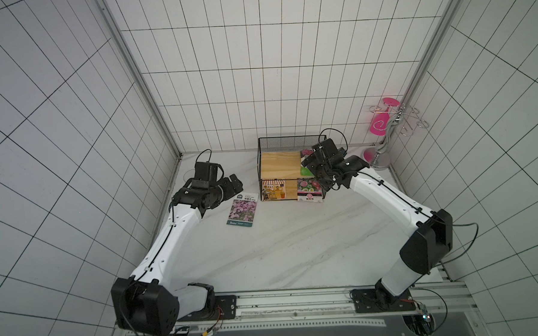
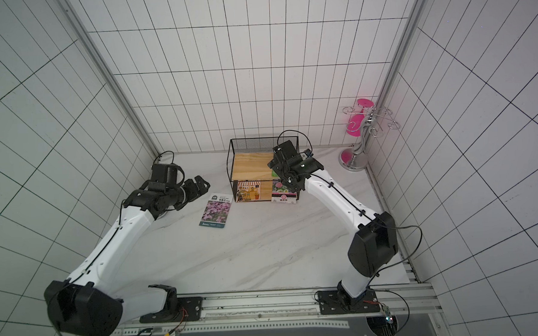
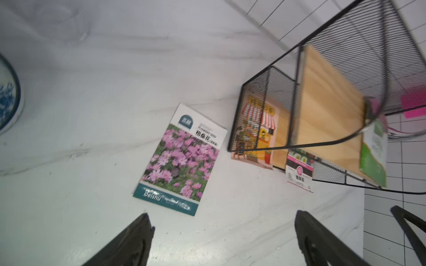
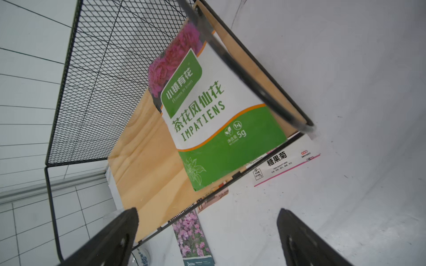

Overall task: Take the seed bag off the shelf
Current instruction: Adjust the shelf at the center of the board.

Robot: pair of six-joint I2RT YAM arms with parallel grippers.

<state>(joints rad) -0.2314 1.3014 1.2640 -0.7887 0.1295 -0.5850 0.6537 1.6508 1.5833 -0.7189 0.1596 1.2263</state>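
The left gripper (image 3: pixel 222 215) is held wide open, empty, near a flower packet (image 1: pixel 243 213) laid flat on the table (image 1: pixel 296 251). The green seed bag (image 4: pixel 221 119) is found on the shelf (image 1: pixel 277 163), at its upper board's right end, under the right gripper (image 4: pixel 207 210), also spread wide with nothing gripped.

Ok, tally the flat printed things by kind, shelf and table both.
Seed bags: 3 (green bag, purple bag, pink bag)
Shop card: 1
Total: 4
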